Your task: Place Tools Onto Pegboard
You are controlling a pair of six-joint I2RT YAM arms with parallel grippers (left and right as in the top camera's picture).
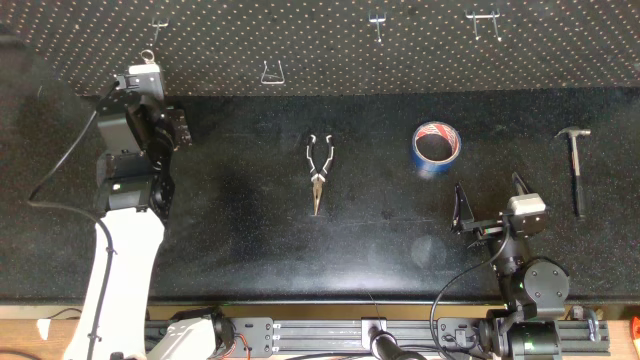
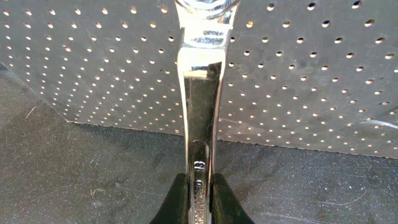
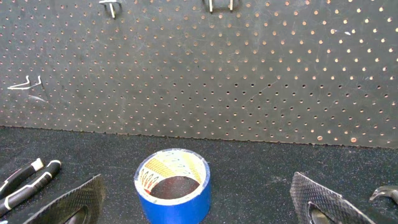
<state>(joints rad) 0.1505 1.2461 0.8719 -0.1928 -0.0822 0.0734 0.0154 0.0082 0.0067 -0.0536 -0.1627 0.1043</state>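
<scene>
My left gripper [image 1: 150,82] is raised at the far left, close to the pegboard [image 1: 330,45], and is shut on a shiny steel wrench [image 2: 200,124]. The wrench stands upright from the fingers, its ring end [image 1: 148,55] up against the board near a hook. Pliers [image 1: 319,170] with black-and-white handles lie on the mat at centre. A blue tape roll [image 1: 437,146] sits right of them, also seen as the tape roll [image 3: 173,185]. A hammer [image 1: 575,165] lies at the far right. My right gripper [image 1: 490,200] rests open near the front, in front of the tape.
Wire hooks hang on the pegboard: a triangular one [image 1: 271,72] left of centre, and two more [image 1: 377,25] [image 1: 483,22] farther right. The black mat [image 1: 240,230] has free room between the pliers and the left arm.
</scene>
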